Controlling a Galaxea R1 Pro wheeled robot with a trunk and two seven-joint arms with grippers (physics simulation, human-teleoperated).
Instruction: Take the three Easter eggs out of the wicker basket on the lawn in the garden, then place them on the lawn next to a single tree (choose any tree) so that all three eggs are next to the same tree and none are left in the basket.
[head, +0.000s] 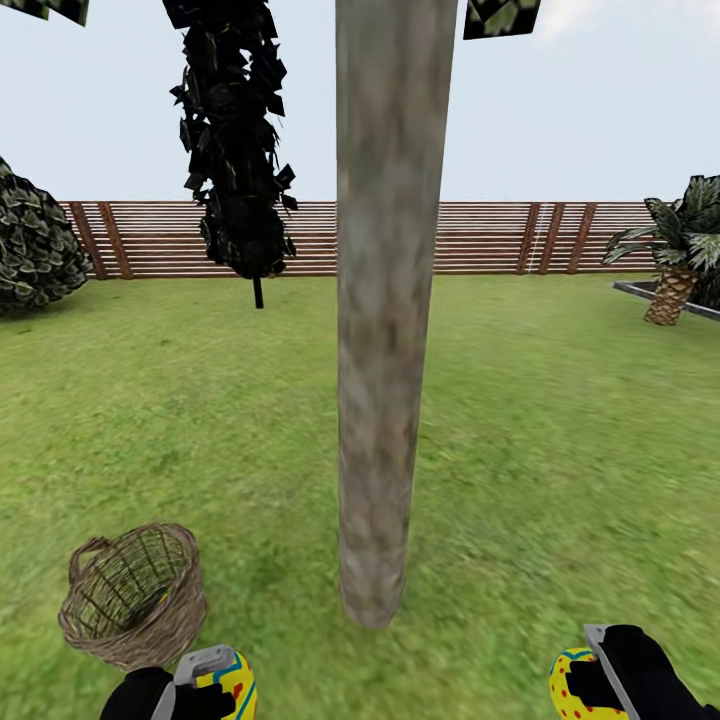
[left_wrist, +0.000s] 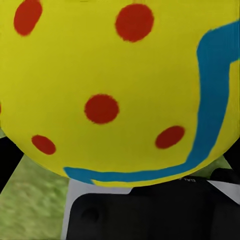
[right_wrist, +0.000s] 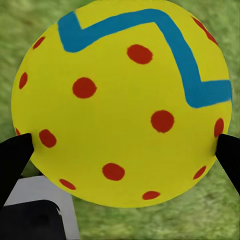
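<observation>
Holding one Easter egg in each tool, the robot faces the tree trunk (head: 385, 330), which rises from the lawn (head: 520, 420) just ahead and between the two arms. The left tool (head: 205, 680) pinches the left egg (left_wrist: 117, 90), its yellow shell with red dots and a blue zigzag bulging between the fingers. The right tool (head: 600, 675) likewise clamps the right egg (right_wrist: 122, 105), with a dark fingertip (right_wrist: 15, 160) pressed to each side and grass below. Both tools are spread only as wide as the eggs they grip.

The wicker basket (head: 135, 595) lies tilted on the grass just beside the left tool, and I cannot tell through its weave whether a third egg is inside.

The likely risk: a round egg released from any height may roll away from the trunk. The left arm, lowering, could also knock the basket.
</observation>
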